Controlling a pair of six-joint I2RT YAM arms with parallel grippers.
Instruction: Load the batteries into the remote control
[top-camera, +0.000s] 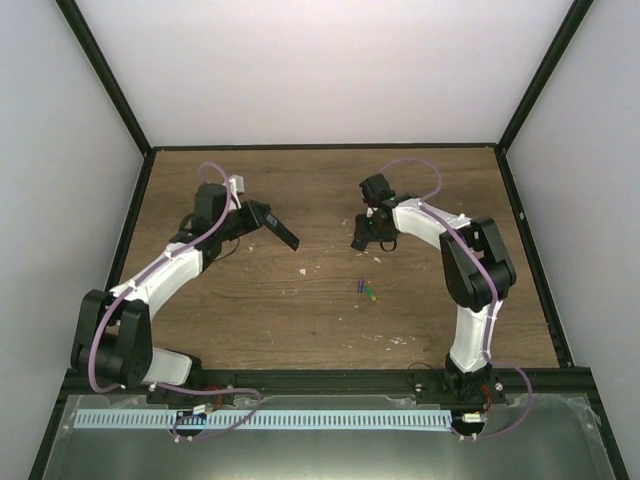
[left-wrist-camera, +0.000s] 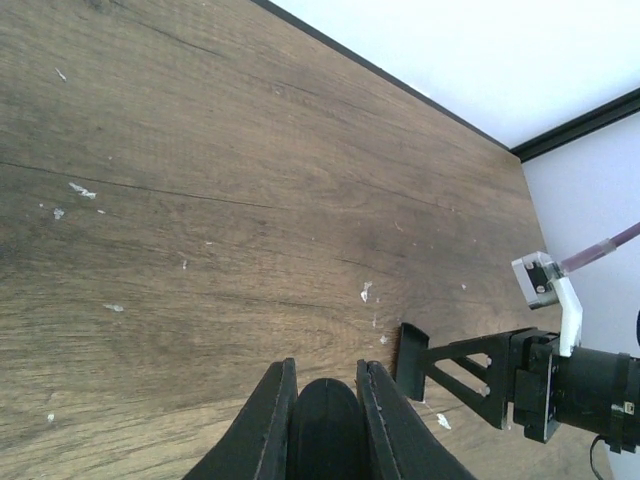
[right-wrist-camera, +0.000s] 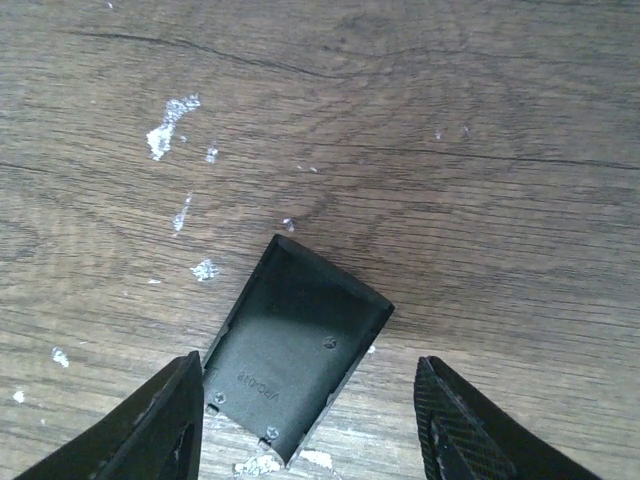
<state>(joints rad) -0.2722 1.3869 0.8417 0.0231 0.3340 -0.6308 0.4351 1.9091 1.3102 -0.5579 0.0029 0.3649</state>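
Progress: early stage. Remote control (top-camera: 283, 233) is clamped in left gripper (top-camera: 258, 218), jaws narrow, shut on its end. Black cover (right-wrist-camera: 295, 350), likely battery door, is off and lies flat on surface (right-wrist-camera: 500, 150) between jaws of right gripper (top-camera: 372, 240), which stand wide and do not grip it. Batteries (top-camera: 367, 290), one blue-purple and one green, lie together mid-surface, apart from both grippers. Neither is loaded. Left for you: pick each battery, seat it, refit cover. Compartment is not visible, so you cannot confirm it is empty.

Wooden table (top-camera: 320, 190); pale debris specks (right-wrist-camera: 172, 120) scattered; white walls (top-camera: 320, 60).
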